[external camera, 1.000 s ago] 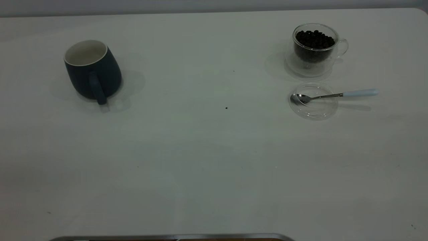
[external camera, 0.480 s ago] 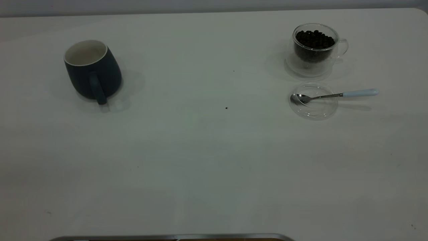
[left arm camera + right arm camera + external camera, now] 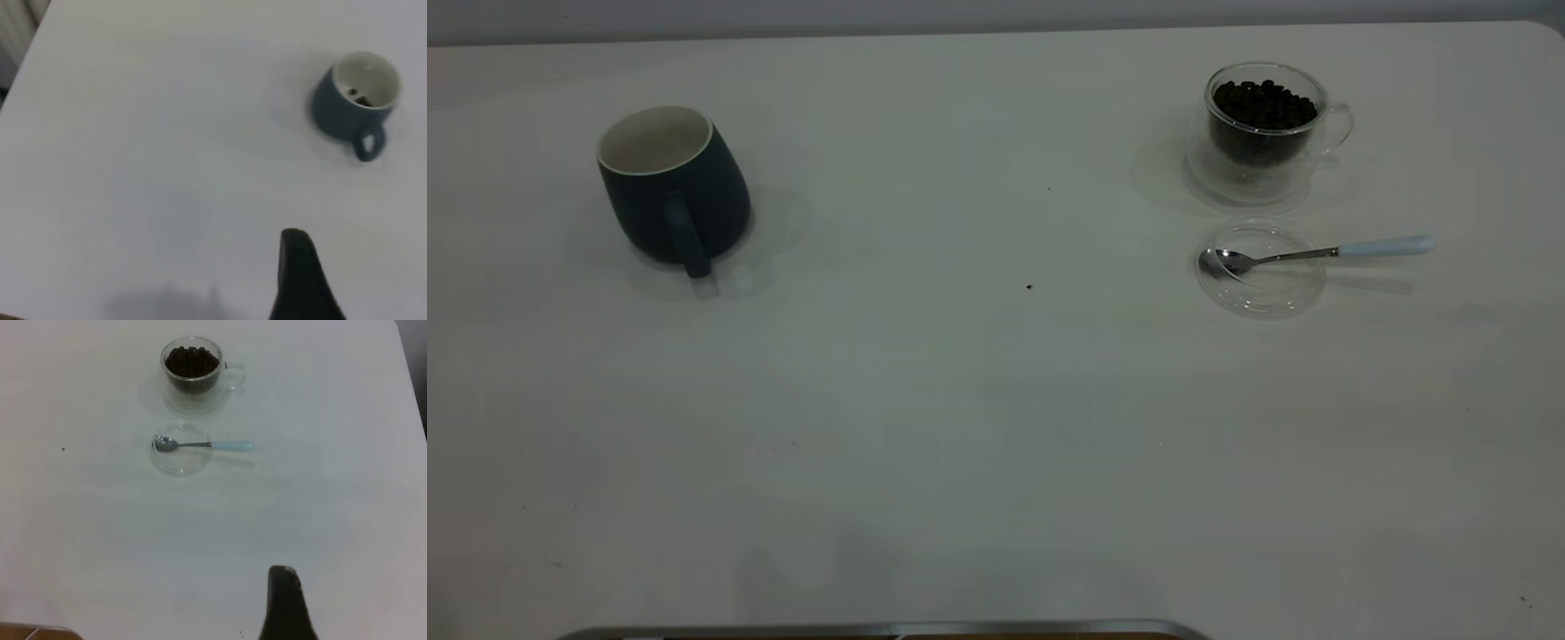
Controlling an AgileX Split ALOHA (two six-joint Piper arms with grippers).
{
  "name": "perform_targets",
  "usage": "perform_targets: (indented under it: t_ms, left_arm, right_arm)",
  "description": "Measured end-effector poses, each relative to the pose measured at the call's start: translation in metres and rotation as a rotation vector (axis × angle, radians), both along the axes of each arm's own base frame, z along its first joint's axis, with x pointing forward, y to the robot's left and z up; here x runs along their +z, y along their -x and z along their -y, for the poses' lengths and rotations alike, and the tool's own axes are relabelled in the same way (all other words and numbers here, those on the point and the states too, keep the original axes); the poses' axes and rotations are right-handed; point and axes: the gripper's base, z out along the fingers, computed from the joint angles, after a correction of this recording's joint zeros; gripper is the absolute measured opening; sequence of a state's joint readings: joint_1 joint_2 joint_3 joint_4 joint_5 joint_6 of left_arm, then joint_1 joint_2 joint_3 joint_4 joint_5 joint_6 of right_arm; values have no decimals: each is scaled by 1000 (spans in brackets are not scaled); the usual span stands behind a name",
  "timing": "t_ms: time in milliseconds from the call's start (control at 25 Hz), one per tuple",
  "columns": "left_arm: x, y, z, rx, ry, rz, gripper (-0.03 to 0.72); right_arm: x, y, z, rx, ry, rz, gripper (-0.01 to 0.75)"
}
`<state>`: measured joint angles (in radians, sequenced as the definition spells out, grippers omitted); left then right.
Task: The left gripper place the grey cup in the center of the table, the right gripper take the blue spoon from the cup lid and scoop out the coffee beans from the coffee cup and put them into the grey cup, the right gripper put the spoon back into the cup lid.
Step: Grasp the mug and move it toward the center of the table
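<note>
1. A plain white table (image 3: 978,400) fills the exterior view, marked only by a few tiny dark specks.
2. The coffee cup (image 3: 1263,124), clear glass and heaped with coffee beans (image 3: 1264,104), is seen upright toward the far right of the table and is taken here as the landmark.
3. The cup lid (image 3: 1261,268) is laid flat just in front of the coffee cup, close to it but not touching.
4. The blue spoon (image 3: 1316,253) is rested with its metal bowl inside the lid, while its pale handle is carried out over the rim, away from the table's middle.
5. The grey cup (image 3: 671,182) is stood upright well apart from the coffee cup, across the table on the left side, its handle turned toward the near edge.
6. A few dark bits are seen at the bottom of the grey cup in the left wrist view.
7. The left gripper (image 3: 301,277) is held above bare table, well short of the grey cup; only one dark finger is shown, so the state of its jaws cannot be told.
8. The right gripper (image 3: 285,603) is held well short of the lid and spoon; again only one finger is shown, and the state of its jaws cannot be told.
</note>
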<state>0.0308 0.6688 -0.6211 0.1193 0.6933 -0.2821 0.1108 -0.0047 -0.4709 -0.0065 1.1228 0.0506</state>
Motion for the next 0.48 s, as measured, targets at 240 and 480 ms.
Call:
perform_targets:
  t_ms: [240, 480]
  left_arm:
    - [5, -80, -11, 27, -94, -150, 513]
    - [-10, -160, -53, 151, -97, -243, 513]
  right_arm:
    - [0, 0, 0, 0, 0, 0, 561]
    - [0, 0, 0, 0, 0, 0, 561]
